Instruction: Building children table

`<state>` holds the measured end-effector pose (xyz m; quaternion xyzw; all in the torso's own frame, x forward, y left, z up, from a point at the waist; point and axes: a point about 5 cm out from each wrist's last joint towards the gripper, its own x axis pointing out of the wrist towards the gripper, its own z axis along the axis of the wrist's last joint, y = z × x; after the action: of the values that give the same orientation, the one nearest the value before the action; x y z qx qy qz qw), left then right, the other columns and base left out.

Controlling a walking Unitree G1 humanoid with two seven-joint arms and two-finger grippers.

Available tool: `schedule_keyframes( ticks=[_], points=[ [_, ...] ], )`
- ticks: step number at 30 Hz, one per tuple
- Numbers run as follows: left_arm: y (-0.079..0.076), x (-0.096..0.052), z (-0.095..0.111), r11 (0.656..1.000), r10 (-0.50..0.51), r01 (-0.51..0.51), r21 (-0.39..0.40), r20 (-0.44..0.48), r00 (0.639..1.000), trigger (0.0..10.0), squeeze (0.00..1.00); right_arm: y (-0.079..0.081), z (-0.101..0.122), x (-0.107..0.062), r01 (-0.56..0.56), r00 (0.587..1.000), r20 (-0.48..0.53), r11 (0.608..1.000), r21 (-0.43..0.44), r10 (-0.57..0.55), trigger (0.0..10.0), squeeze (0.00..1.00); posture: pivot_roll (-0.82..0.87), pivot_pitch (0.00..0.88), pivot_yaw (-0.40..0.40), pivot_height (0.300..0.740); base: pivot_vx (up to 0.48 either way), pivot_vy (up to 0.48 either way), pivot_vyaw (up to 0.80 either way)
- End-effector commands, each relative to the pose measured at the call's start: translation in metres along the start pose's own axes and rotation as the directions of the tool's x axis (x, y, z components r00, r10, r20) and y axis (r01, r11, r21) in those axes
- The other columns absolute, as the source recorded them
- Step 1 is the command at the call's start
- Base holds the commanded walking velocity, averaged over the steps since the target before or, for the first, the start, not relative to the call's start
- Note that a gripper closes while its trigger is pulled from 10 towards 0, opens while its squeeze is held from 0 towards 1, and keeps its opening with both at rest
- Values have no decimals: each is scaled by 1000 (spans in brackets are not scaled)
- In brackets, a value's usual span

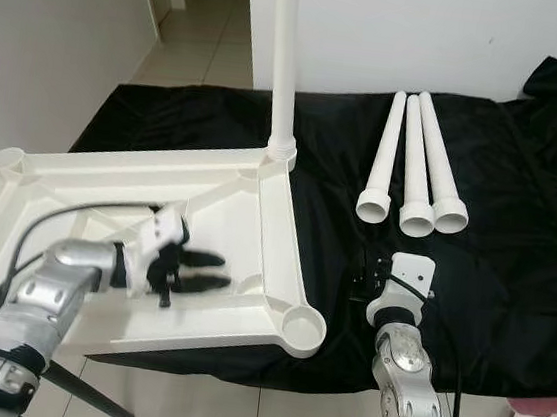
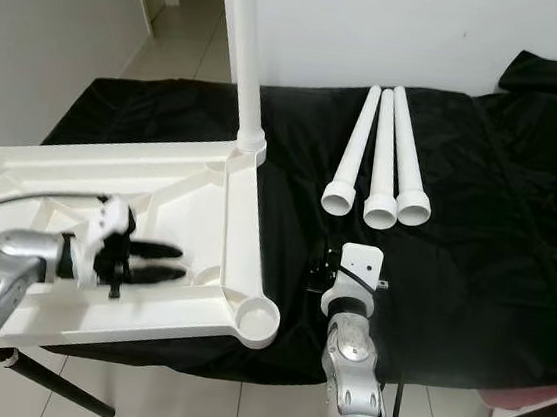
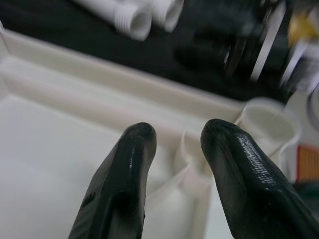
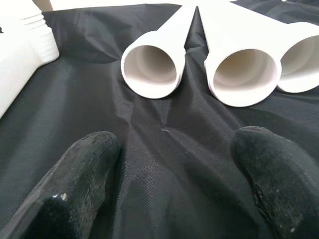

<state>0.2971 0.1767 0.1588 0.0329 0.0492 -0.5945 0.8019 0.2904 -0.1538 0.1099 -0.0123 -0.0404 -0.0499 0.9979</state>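
The left hand (image 1: 213, 272) is seen partly open above the inner panel of the white tabletop (image 1: 79, 196), its two black fingers (image 3: 122, 184) parted by a moderate gap with nothing between them; whether they touch the plastic cannot be told. The fingers are pointed toward the near corner socket (image 1: 302, 325), and a raised rib of the tabletop is seen just beyond their tips in the left wrist view. The left arm is reached in from the lower left, bent at the elbow, with the wrist held roughly level.

The right hand (image 4: 169, 164) is held wide open and empty, low over the black cloth (image 1: 518, 226); its fingers are pointed at the open ends of the three loose legs (image 1: 418, 174). The right arm rises from the lower edge of the head view, roughly straight.

The tabletop is laid upside down at the left end of the cloth-covered desk, overhanging its near left edge. One white leg (image 1: 286, 58) stands upright in the far right corner socket. The three loose legs lie side by side, touching, to the right of the tabletop, wide ends nearest the robot.
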Motion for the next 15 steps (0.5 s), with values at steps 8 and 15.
schedule_keyframes(
  ticks=[8, 15],
  points=[
    [-25, -21, 12, 993, 7, 4, -115, 97, 995, 10000, 0, 2, -4, 1, -4, 1000, -10, 1000, 9, 4, 10000, 0, -18, 39, 109, 740, 0, 0, 0],
    [-58, 6, 15, 997, 28, -15, -79, 168, 985, 10000, 0, -2, 4, 12, 18, 1000, 19, 1000, 20, -19, 10000, 0, -28, 7, 110, 740, 0, 0, 0]
  ],
)
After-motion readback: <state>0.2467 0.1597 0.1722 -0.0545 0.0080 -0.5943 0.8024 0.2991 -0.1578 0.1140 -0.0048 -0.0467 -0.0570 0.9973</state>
